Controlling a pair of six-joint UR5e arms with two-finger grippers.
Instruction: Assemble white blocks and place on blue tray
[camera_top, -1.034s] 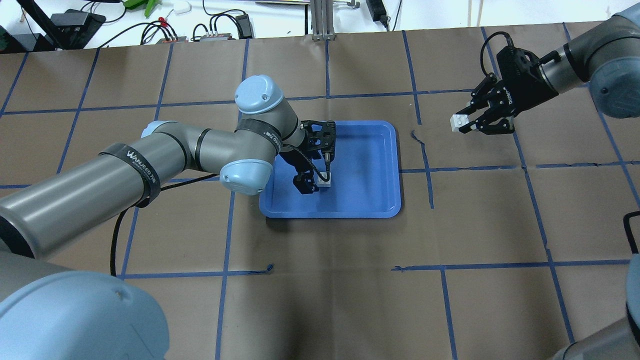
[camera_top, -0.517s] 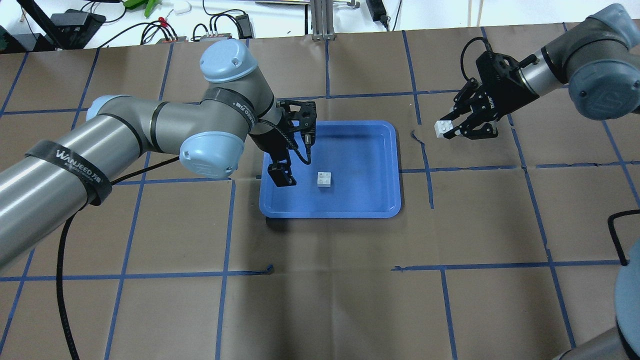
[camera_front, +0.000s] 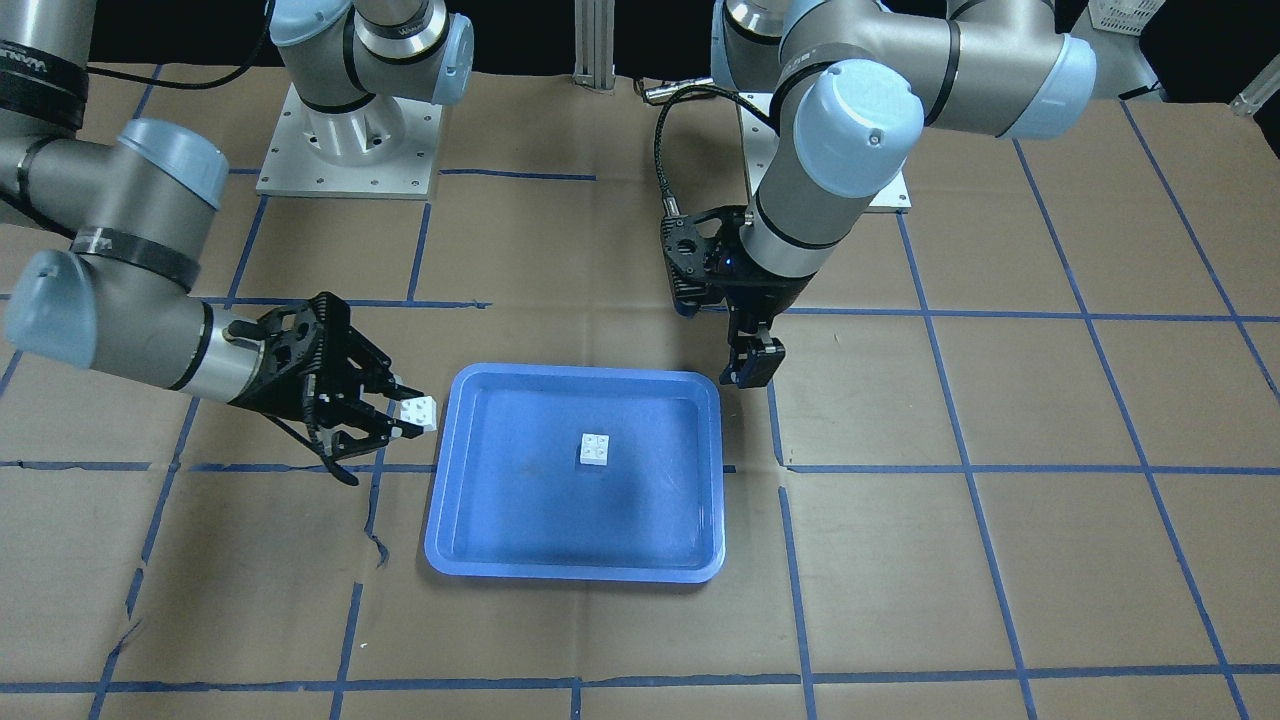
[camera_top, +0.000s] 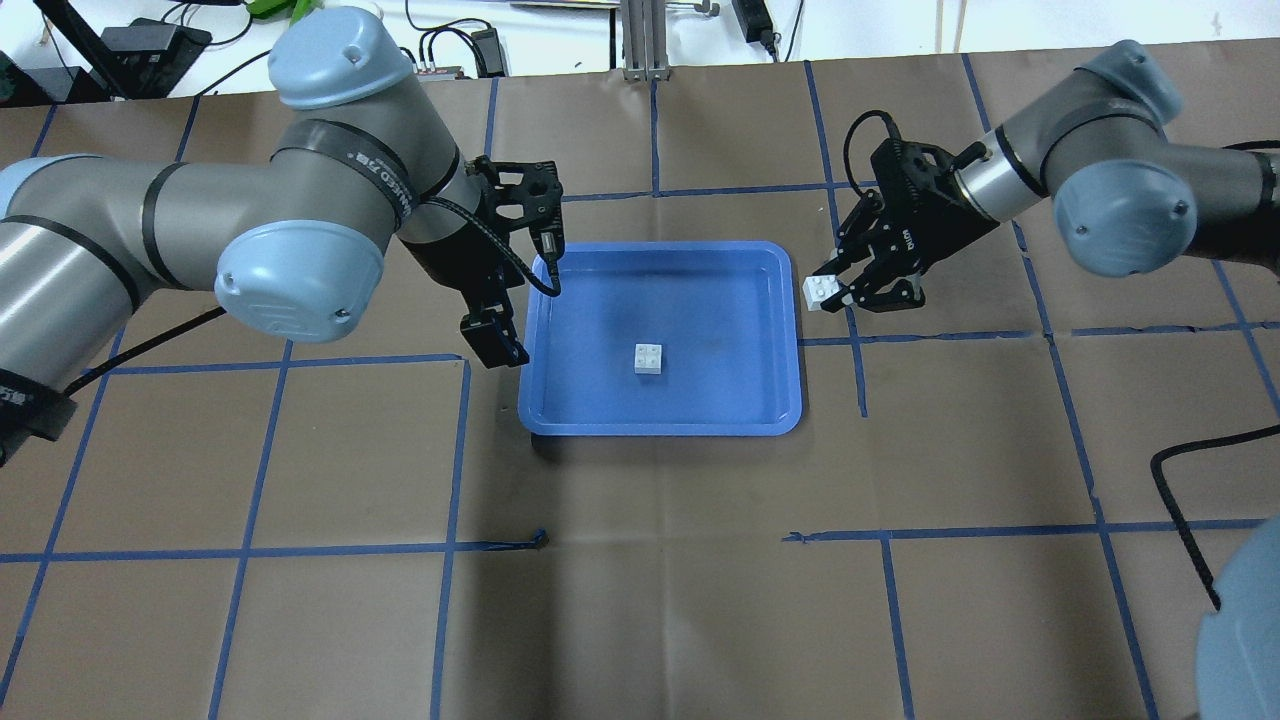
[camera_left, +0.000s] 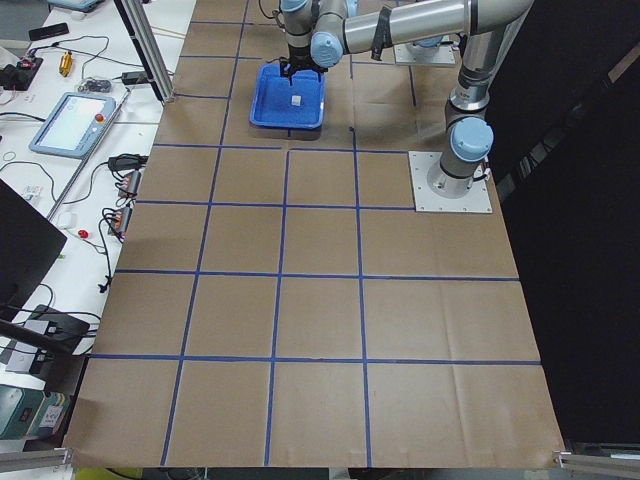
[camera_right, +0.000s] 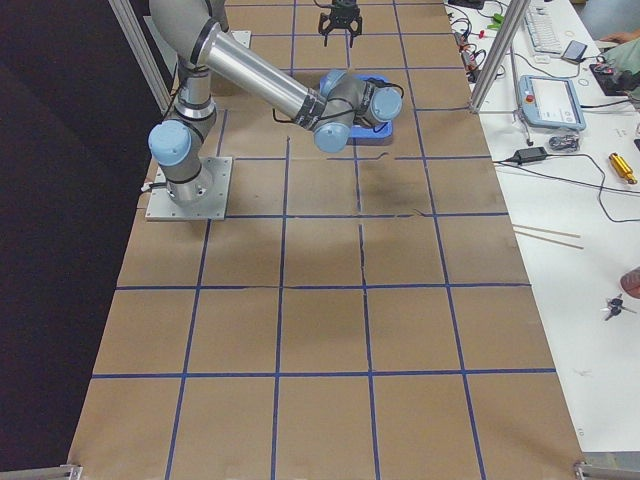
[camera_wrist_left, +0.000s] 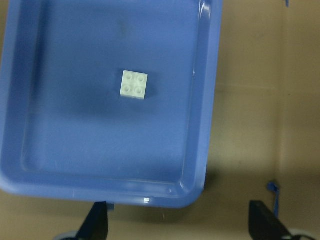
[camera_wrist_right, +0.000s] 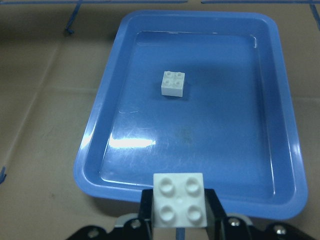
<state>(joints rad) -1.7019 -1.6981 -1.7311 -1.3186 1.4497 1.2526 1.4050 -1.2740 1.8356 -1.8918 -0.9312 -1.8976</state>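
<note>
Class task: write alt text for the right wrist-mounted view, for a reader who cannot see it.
The right hand holds a white block, studs up, at the bottom edge of the view. Beyond it the blue tray lies on brown paper, a second white block studs up inside it.

Left wrist view: left gripper mostly cut off by the bottom edge; I see only two fingertips. Exterior right: blue tray largely behind the near arm. Exterior left: white block too small for me to read studs.
</note>
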